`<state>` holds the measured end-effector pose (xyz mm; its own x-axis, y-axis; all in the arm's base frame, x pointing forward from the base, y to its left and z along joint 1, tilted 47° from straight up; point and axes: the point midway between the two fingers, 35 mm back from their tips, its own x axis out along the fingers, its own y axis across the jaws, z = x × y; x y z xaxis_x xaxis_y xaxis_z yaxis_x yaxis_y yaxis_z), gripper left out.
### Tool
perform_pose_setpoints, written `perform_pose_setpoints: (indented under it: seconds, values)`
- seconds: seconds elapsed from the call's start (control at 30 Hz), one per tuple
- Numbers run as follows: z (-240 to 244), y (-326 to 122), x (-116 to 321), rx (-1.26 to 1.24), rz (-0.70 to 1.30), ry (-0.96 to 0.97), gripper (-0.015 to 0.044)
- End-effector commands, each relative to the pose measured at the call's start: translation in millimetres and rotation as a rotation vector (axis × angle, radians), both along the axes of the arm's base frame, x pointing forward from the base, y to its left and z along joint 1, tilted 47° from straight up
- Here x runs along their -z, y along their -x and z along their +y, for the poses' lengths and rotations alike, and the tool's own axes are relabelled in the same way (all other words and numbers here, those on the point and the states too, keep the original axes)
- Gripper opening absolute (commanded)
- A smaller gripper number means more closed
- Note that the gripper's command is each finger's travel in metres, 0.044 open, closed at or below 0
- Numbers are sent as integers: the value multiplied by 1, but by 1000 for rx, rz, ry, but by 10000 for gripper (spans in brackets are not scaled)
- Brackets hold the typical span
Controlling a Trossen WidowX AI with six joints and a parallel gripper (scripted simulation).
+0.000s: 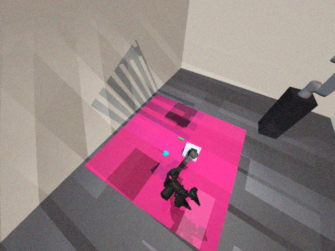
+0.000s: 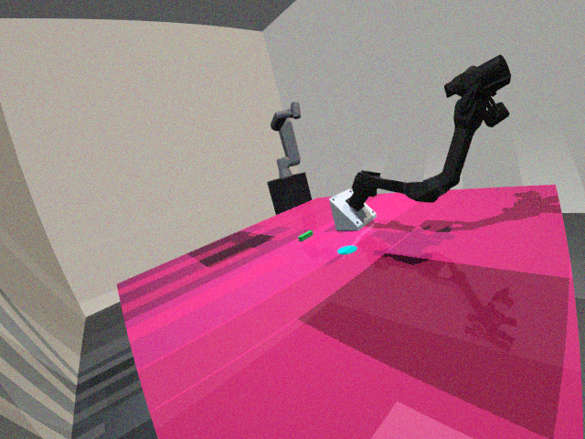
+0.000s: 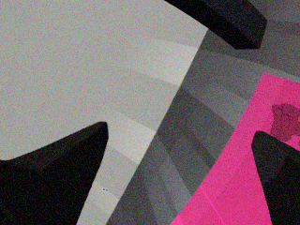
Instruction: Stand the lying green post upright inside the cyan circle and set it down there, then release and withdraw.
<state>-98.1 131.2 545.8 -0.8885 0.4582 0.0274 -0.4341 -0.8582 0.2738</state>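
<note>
The green post point(image 1: 180, 138) point(image 2: 305, 235) lies on its side on the pink table. The cyan circle point(image 1: 165, 153) point(image 2: 346, 250) is a flat disc on the table, a short way from the post, with nothing on it. My gripper point(image 1: 195, 207) point(image 3: 183, 135) is open and empty, raised high above the table and far from both the post and the circle. In the exterior view its fingers are hidden or hard to make out. Neither post nor circle shows in the wrist view.
The arm's white mount point(image 1: 186, 150) point(image 2: 344, 220) stands on the pink table point(image 1: 216, 140) point(image 2: 227, 340), close to the post and circle. A black block point(image 1: 286, 113) point(image 2: 290, 192) with a grey arm point(image 1: 311, 89) point(image 2: 289, 142) stands beyond the table. Dark shadows cross the table.
</note>
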Motion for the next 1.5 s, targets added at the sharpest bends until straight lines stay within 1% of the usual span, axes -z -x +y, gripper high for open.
perform_pose_setpoints:
  seconds: [0.0,0.1,0.17,0.2,0.4,0.57,0.8,1.13,1.47]
  values:
    - [-1,1,0,-3,0,-2,374]
    - [-14,9,-2,-42,-4,-38,295]
    - [-33,19,-4,-95,-8,-86,242]
    - [-44,25,-5,-128,-11,-114,233]
    - [-113,52,-4,-321,-27,-275,233]
    - [-147,60,-1,-405,-41,-359,233]
    - [-232,72,20,-606,-93,-599,233]
    - [-347,63,74,-909,-161,-945,233]
    - [-438,25,151,-1217,-226,-1279,233]
